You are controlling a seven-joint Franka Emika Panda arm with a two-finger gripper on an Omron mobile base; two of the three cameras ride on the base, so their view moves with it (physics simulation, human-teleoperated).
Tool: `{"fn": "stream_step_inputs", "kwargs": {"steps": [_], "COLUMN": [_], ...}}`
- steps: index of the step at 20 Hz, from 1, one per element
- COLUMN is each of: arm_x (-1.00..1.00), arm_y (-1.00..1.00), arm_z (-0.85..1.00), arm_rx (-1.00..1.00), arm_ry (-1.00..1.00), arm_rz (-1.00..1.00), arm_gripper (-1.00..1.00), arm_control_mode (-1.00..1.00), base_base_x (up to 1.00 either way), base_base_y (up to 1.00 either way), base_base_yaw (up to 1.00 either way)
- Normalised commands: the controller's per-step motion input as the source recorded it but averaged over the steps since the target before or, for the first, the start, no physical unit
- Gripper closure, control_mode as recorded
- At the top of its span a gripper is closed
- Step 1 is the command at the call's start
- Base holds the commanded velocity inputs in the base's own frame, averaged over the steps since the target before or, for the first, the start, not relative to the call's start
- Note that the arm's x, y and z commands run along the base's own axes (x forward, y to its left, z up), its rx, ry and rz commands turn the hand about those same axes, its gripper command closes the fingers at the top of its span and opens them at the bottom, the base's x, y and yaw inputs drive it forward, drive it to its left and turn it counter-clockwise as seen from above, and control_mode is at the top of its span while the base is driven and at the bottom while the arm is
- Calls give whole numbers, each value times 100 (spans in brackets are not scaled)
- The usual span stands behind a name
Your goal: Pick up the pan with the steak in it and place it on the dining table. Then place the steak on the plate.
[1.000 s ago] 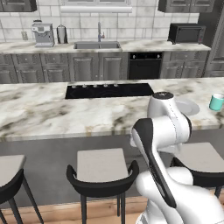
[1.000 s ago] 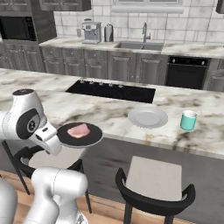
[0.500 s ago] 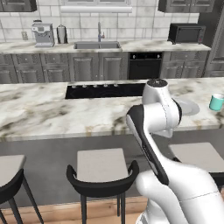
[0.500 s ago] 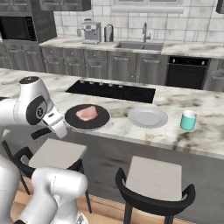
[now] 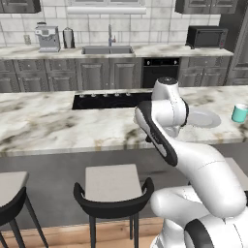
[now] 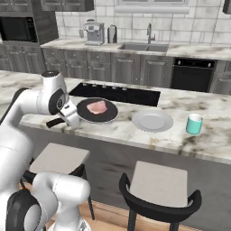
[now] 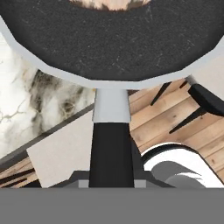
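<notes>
- Gripper [image 6: 67, 118] sits at near edge of the dining table [image 6: 212, 140], jaws clenched on the handle of the pan [image 6: 97, 110]; hand view has the black handle [image 7: 111, 148] running straight down betw the finger tips.
- Pan is over the marble top, just in front of the black cooktop [image 6: 119, 92]; handle points back toward the arm, past the table's near edge. Can't tell if pan base touches the top or hangs just above it.
- Steak [image 6: 96, 107] lies flat inside the pan, roughly centred; in hand view only a pinkish sliver [image 7: 111, 3] shows at the top edge, above the pan's dark floor.
- Plate [image 6: 152, 121] on the table, just right of the pan in right base view, not touching it. In left base view, plate [image 5: 206, 117] pokes out from behind the arm.
- Teal cup [image 6: 194, 124] stands upright right of the plate, apart from it; also seen at [image 5: 239, 113].
- Stools w/ pale seats and dark frames under the table front: one [image 6: 158, 185] below the plate, one [image 6: 58, 158] below the gripper.
- Back wall: counter w/ sink [image 6: 144, 46], coffee machine [image 6: 94, 32] left of it, oven [image 6: 191, 74] right of it.
</notes>
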Motion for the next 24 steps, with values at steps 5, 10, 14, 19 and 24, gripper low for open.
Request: {"fn": "stream_step_inputs", "kwargs": {"steps": [5, 10, 14, 19, 24], "arm_x": [19, 7, 23, 42, 64], "arm_y": [-2, 1, -1, -10, -17], "arm_z": [0, -16, -21, -17, -15], "arm_rx": [3, -2, -1, 0, 0], "arm_ry": [1, 7, 8, 4, 8], "arm_rz": [4, 0, 0, 0, 0], "arm_gripper": [100, 100, 100, 100, 100], "arm_control_mode": [-100, -100, -100, -100, -100], "base_base_x": [0, 0, 0, 0, 0], "base_base_y": [0, 0, 0, 0, 0], "base_base_yaw": [0, 0, 0, 0, 0]}}
